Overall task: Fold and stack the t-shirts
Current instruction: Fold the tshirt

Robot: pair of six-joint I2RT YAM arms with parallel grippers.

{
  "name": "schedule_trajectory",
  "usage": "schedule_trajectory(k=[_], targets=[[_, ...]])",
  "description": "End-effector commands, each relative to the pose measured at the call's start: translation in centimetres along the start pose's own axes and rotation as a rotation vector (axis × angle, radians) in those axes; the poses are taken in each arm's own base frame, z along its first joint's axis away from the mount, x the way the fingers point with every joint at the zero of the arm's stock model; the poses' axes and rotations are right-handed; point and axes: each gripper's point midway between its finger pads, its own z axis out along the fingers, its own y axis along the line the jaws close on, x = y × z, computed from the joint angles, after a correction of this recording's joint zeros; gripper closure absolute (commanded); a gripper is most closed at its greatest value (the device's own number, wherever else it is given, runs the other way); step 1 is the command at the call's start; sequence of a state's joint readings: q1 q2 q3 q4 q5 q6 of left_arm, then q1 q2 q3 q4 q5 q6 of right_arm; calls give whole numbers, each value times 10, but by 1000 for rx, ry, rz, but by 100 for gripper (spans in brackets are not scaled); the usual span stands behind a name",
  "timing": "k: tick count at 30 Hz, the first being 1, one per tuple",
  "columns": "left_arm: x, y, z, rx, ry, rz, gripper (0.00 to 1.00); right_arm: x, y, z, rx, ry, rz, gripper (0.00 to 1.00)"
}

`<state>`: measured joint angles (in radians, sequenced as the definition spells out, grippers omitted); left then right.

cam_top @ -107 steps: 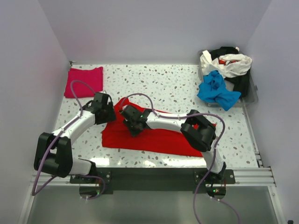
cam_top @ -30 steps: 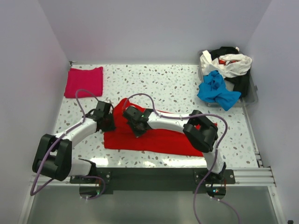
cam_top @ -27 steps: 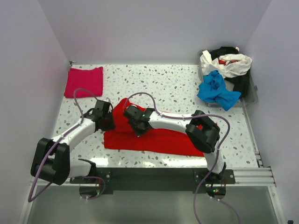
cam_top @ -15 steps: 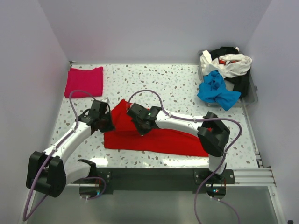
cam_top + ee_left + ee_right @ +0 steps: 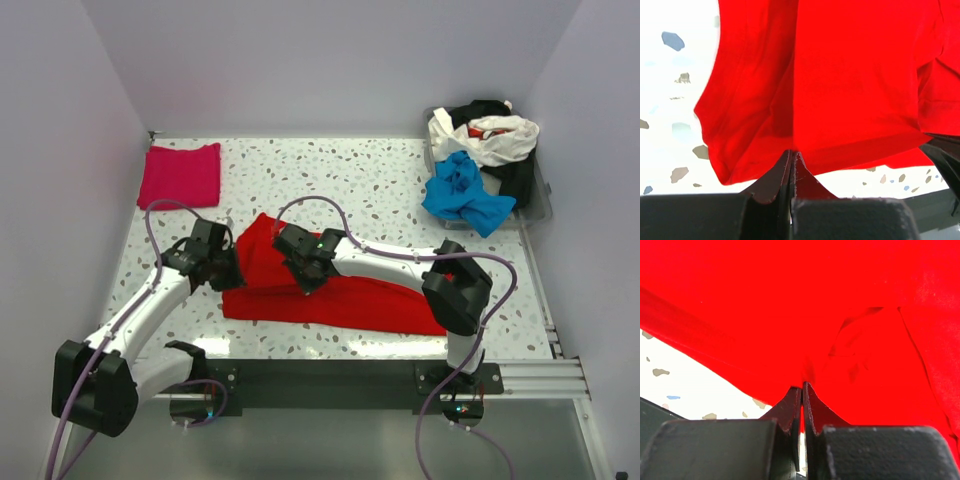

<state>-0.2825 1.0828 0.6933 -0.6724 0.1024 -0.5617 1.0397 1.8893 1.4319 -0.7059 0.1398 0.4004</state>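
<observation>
Likely lab, white-walled enclosure, speckled table

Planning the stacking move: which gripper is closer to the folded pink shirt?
Left. Left gripper pinches the red shirt at its left end, nearest the pink shirt; the right gripper pinches it farther right.

— What do you work on?
— A white tabletop flecked with grey and brown chips, with pale walls on three sides of me.
— Anything else?
— A clear plastic bin at my far right corner, and a metal rail along the near edge.
</observation>
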Motion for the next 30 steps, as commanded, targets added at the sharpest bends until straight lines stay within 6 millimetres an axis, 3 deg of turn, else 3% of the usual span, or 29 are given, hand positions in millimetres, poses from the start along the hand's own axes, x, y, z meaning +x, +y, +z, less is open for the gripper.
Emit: schedule_trajectory(k=[1, 5, 7, 8, 11, 12, 14, 15, 17, 18, 19, 21, 22, 26, 28, 30], targets=[[7, -2, -8, 10, 25, -5, 100, 14, -8, -2, 21, 54, -27, 100], [17, -2, -7, 29, 60, -2, 100, 21, -8, -1, 12, 78, -43, 100], [17, -2, -9, 26, 59, 4, 82, 25, -4, -1, -12, 88, -54, 100], [14, -3, -11, 26, 50, 8, 62, 25, -4, -2, -17, 90, -58, 100], [-6, -6, -14, 6, 3, 20, 38, 27, -2, -5, -32, 107, -72, 69], [-13, -8, -14, 3, -14, 26, 35, 26, -3, -7, -33, 101, -67, 57], [-40, -14, -12, -17, -63, 45, 31, 17, -6, -16, -12, 72, -56, 46], [-54, -14, -11, -39, -94, 50, 30, 13, -9, -20, 2, 58, -48, 40], [-93, -27, -6, -35, -159, 71, 31, 1, -23, -30, 32, 21, 6, 37], [-110, -24, -4, -73, -202, 74, 31, 0, -31, -32, 42, 18, 31, 36], [-136, -33, 2, -64, -244, 74, 31, -3, -49, -32, 58, 18, 85, 36], [-161, -41, 11, -60, -282, 76, 34, -1, -69, -35, 66, 10, 168, 36], [-177, -47, 22, -62, -286, 88, 35, -2, -91, -35, 85, 4, 228, 36], [-211, -53, 54, -91, -305, 126, 44, 8, -145, -47, 175, -23, 355, 36], [-219, -56, 72, -90, -298, 151, 49, 21, -178, -54, 232, -27, 444, 37], [-224, -57, 82, -91, -290, 162, 50, 35, -195, -59, 242, -45, 530, 37]])
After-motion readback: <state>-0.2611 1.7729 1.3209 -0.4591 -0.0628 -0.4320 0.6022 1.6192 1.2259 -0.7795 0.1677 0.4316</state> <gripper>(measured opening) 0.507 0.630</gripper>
